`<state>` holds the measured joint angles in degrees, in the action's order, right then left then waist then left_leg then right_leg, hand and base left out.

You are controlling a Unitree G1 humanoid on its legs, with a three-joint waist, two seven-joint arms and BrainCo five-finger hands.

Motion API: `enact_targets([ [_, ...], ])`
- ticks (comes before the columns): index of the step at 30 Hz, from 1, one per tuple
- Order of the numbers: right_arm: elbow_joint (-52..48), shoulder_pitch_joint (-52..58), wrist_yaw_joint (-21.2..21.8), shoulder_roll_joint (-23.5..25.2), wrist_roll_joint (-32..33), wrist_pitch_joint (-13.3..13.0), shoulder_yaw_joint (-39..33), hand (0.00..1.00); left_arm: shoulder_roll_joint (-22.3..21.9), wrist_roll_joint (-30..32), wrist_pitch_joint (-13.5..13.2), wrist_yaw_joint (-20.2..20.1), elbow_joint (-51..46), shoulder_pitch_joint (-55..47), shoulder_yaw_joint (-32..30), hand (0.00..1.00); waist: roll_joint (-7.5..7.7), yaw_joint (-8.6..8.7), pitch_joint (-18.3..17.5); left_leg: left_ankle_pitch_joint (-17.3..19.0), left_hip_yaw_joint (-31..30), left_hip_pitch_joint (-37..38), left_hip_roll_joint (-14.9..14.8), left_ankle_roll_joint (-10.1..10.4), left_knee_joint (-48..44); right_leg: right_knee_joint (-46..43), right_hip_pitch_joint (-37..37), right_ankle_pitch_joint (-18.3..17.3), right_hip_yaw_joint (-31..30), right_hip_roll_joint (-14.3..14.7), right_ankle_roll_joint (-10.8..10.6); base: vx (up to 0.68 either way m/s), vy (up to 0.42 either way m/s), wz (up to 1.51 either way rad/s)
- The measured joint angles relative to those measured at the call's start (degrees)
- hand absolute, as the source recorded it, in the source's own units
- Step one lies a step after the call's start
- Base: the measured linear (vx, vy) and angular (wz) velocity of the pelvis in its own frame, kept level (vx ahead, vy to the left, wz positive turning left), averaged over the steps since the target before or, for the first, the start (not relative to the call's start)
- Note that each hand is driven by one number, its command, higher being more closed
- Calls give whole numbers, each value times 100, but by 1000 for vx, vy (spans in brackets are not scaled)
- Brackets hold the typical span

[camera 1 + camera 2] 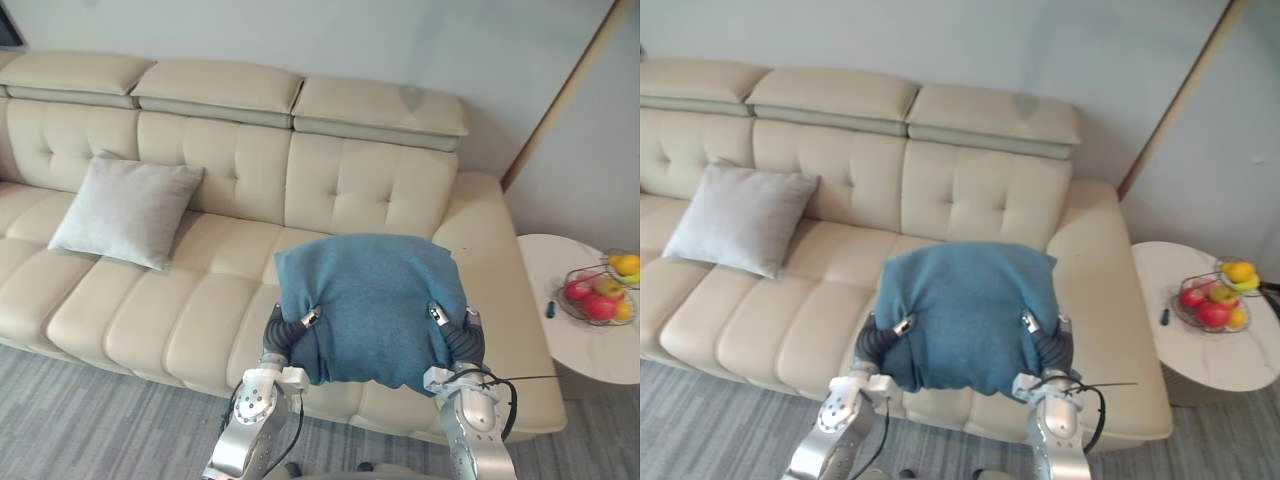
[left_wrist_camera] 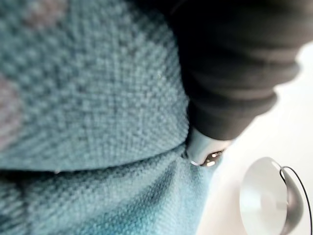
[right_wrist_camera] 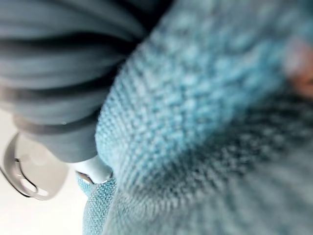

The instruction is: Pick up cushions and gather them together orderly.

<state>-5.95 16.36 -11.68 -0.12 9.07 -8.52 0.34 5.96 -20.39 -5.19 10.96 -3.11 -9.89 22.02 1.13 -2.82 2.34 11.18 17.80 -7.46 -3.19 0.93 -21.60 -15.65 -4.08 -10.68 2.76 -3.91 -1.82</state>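
Teal cushion [image 1: 372, 300] between left hand [image 1: 309, 319] and right hand [image 1: 437, 314], both pinching its sides.

The blue cushion [image 1: 370, 300] hides only a small part of the left hand [image 1: 288, 336] and the right hand [image 1: 462, 338].

The blue cushion [image 1: 970, 315] is held above the cream sofa [image 1: 970, 190], pinched at its near corners by the left hand [image 1: 902, 326] and right hand [image 1: 1030, 322]. A grey cushion [image 1: 738, 218] leans against the backrest well apart. A fruit bowl [image 1: 1212, 305] sits on the round white table [image 1: 1215, 370].
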Motion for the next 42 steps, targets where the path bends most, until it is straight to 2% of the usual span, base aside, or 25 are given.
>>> enact_targets([
  [2,-58,45,7,-38,6,0,-25,100,-7,-7,38,-9,-90,-44,45,100,-42,-15,82,19,-142,-348,-178,27,-1004,127,243,-59,109,25,71,44,-53,33],
  [4,-410,167,20,-110,7,1,-29,100,-34,-13,53,-99,-338,-189,59,100,-246,-89,198,-3,-398,-744,-425,57,-2171,-21,362,-415,93,153,183,-24,-1,1],
  [6,-600,240,21,-108,7,0,-25,100,-62,-11,55,-130,-496,-295,59,100,-224,-98,190,4,-522,-942,-425,144,-2436,-99,363,-506,-68,111,202,58,68,-24],
  [8,-671,205,15,-105,9,-12,-27,100,-65,-7,53,-153,-565,-272,41,100,-224,-85,181,338,-844,-916,-423,212,-1672,-111,283,-437,-244,103,108,133,92,-42],
  [9,-670,213,7,-108,11,-12,-29,100,-70,-5,55,-163,-563,-273,43,100,-214,-76,174,338,-1009,-845,-414,240,-1105,-129,267,-432,-326,90,100,174,166,-58],
  [10,-670,214,5,-110,10,-11,-28,100,-71,-3,57,-168,-560,-293,44,100,-236,-89,155,58,-1262,-688,-397,280,-249,-133,230,-428,-451,100,70,145,162,-59],
  [11,-615,210,4,-75,9,-1,-18,100,-36,-3,61,-169,-526,-287,39,100,-187,-89,125,-124,-1264,-588,-327,422,-97,-155,219,-444,-586,39,19,212,198,-54],
  [13,-583,317,-16,-5,-2,17,-22,100,13,2,91,-169,-511,-315,75,100,15,-18,55,-192,-1062,-422,-165,294,110,18,220,-293,-853,-139,-193,226,203,-33],
  [15,-578,344,-2,13,-8,27,-22,100,48,6,92,-169,-509,-360,84,100,111,-35,7,-155,-868,-359,-106,230,117,221,257,-167,-1017,-227,-322,155,172,-44],
  [18,-463,327,57,14,-9,24,-16,100,137,6,91,-169,-510,-389,94,100,110,-45,-24,-139,-672,-63,-95,203,385,502,373,85,-1163,-256,-292,73,101,-46],
  [22,-154,160,53,-16,-53,24,-12,100,200,26,91,-167,-481,-361,112,100,139,-35,-109,-173,-589,-17,-58,160,693,772,301,203,-1294,-275,-314,23,21,-27],
  [25,264,-196,-37,-125,-290,31,0,100,203,62,91,-77,-216,-144,110,100,120,-36,-123,-365,-571,-132,-44,155,970,992,110,376,-1369,-259,-297,-69,-36,-20],
  [29,612,-897,-339,-324,-481,168,92,100,206,167,91,301,-38,461,104,100,66,-75,-117,-770,-563,-758,-153,170,1265,1206,-558,861,-1425,-96,-268,-128,-44,-11],
  [36,890,-2400,-1109,-771,-946,245,256,100,217,244,41,1105,565,2139,82,100,49,-137,-78,-1297,-697,-1633,-172,176,1568,1183,-1509,973,-1348,-72,-352,-171,-53,8],
  [38,1447,-3401,-1379,-1071,-1132,289,259,100,238,243,16,1396,1017,3105,60,100,-23,-167,38,-1577,-773,-1880,-231,185,1785,1183,-1829,1117,-1284,14,-334,-206,-60,6],
  [42,2335,-5118,-1639,-1362,-1125,397,260,100,470,229,-95,1722,1808,4734,-77,100,-105,-225,310,-1945,-835,-2222,-342,307,2097,1126,-2347,1281,-1273,157,-318,-154,-53,-6],
])
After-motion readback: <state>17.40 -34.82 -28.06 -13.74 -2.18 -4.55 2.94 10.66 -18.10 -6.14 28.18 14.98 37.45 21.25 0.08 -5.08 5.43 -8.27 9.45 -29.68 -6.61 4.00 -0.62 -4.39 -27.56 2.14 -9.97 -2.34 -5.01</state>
